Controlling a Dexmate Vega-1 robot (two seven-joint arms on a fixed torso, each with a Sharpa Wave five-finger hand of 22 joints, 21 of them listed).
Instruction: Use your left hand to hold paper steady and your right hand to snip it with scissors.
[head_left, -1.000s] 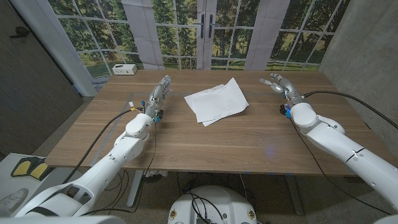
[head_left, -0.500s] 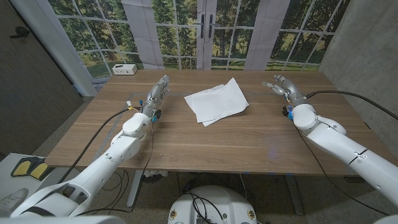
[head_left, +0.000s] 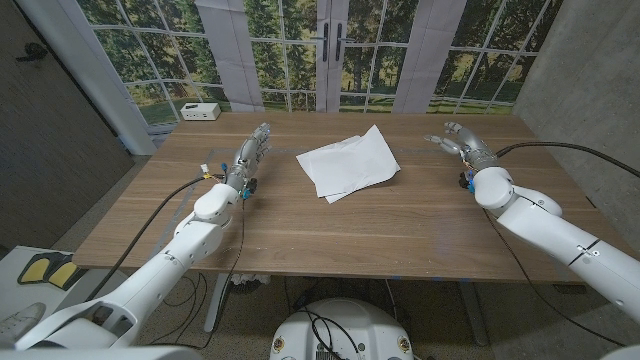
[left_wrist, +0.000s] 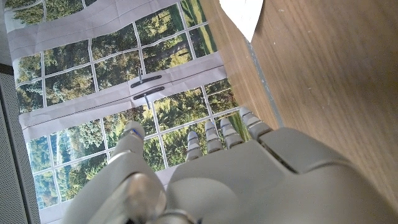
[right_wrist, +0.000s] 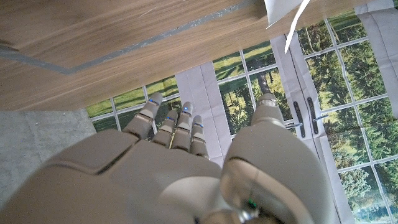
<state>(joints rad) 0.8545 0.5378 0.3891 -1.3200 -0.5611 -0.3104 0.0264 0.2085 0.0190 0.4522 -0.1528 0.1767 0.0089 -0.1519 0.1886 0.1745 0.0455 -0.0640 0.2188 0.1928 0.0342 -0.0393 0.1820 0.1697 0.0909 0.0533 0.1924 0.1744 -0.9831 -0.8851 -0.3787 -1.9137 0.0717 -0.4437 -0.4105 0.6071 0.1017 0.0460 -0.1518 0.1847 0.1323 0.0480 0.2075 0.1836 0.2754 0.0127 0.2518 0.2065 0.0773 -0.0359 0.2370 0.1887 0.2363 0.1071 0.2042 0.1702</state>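
White sheets of paper (head_left: 349, 162) lie overlapping at the middle of the wooden table (head_left: 330, 215), toward its far side. A corner of the paper (left_wrist: 244, 14) is seen in the left wrist view, and another bit of paper (right_wrist: 283, 12) in the right wrist view. My left hand (head_left: 252, 152) is left of the sheets, fingers straight and apart, holding nothing. My right hand (head_left: 456, 140) is right of the sheets near the far right corner, fingers spread, empty. In the wrist views my left hand (left_wrist: 211, 180) and right hand (right_wrist: 180, 168) both point over the table toward the window backdrop.
A small white box (head_left: 201, 111) sits at the table's far left corner. A backdrop printed with windows and trees (head_left: 330, 50) stands behind the table. Bare wood lies in front of the paper.
My right hand has drifted a little to the right, away from the paper. My left hand has shifted only slightly. The paper has not moved.
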